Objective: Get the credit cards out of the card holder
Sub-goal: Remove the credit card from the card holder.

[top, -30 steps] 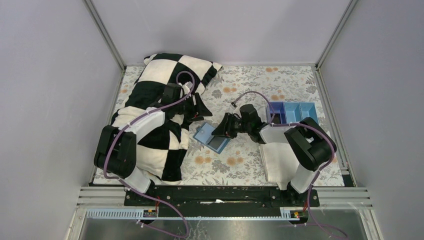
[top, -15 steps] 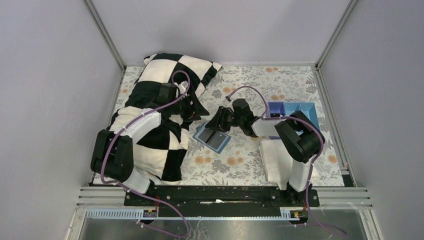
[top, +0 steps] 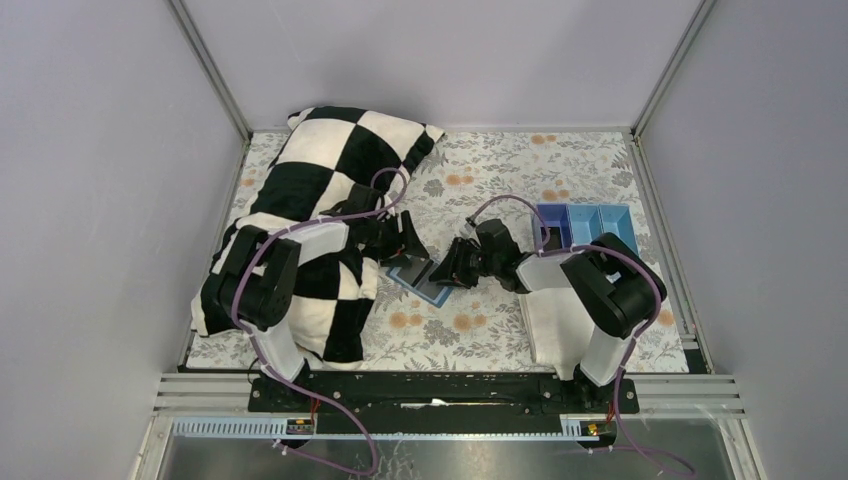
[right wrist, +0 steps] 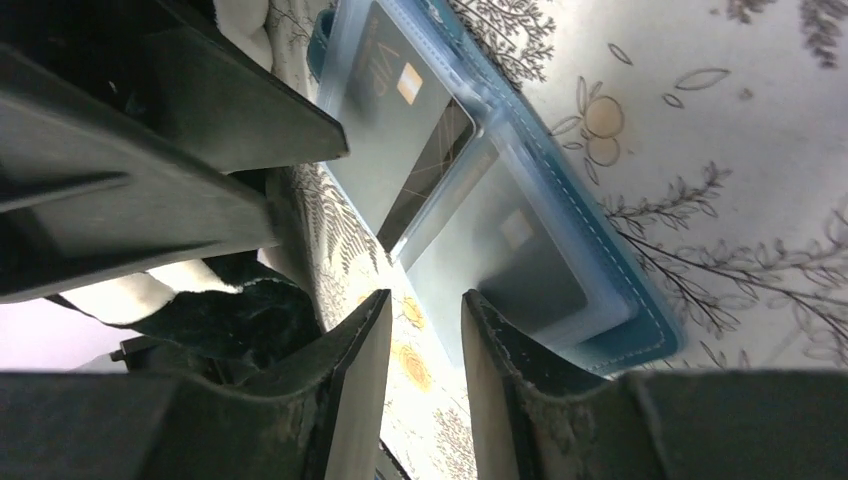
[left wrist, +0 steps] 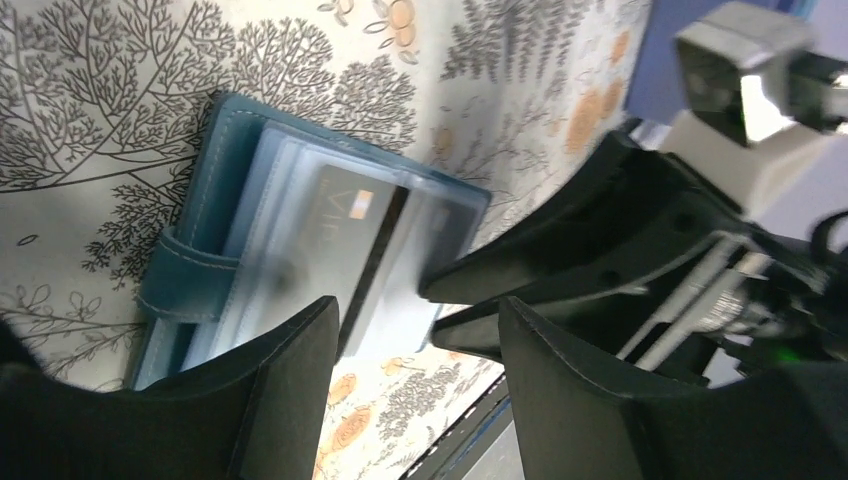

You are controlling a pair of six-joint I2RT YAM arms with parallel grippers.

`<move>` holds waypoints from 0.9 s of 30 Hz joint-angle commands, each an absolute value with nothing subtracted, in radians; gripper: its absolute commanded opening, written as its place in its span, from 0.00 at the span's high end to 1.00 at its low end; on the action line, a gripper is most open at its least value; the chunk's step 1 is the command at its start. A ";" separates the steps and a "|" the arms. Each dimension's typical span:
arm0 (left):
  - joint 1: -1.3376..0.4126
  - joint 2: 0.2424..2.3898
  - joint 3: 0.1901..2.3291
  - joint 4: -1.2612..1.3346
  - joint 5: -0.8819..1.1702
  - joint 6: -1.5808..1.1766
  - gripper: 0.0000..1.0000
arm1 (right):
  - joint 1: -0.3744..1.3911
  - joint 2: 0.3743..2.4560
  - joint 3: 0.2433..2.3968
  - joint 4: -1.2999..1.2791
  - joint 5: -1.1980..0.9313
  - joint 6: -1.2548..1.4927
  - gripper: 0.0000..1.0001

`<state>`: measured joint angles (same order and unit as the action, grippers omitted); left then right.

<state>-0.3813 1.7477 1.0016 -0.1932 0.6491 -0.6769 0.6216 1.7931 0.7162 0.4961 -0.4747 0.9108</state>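
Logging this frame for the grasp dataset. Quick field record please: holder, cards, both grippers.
card holder: lying open on the floral cloth
credit cards: in the clear sleeves, others already out in the tray
left gripper: open, low over the holder, nothing between the fingers
right gripper: open, low at the holder's edge, nothing between the fingers
task state: some cards already removed

A table (top: 500,160) covered in floral print fills the middle of the frame. On it lie a black-and-white checkered blanket (top: 330,160) at upper left, an open light-blue card holder (top: 416,281) at centre, a blue compartment tray (top: 600,218) at right, and a white cloth (top: 555,320) at lower right.
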 commanded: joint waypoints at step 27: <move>-0.453 1.685 0.992 -0.225 0.477 -0.656 0.36 | 0.558 1.431 0.703 0.160 -0.315 0.777 0.61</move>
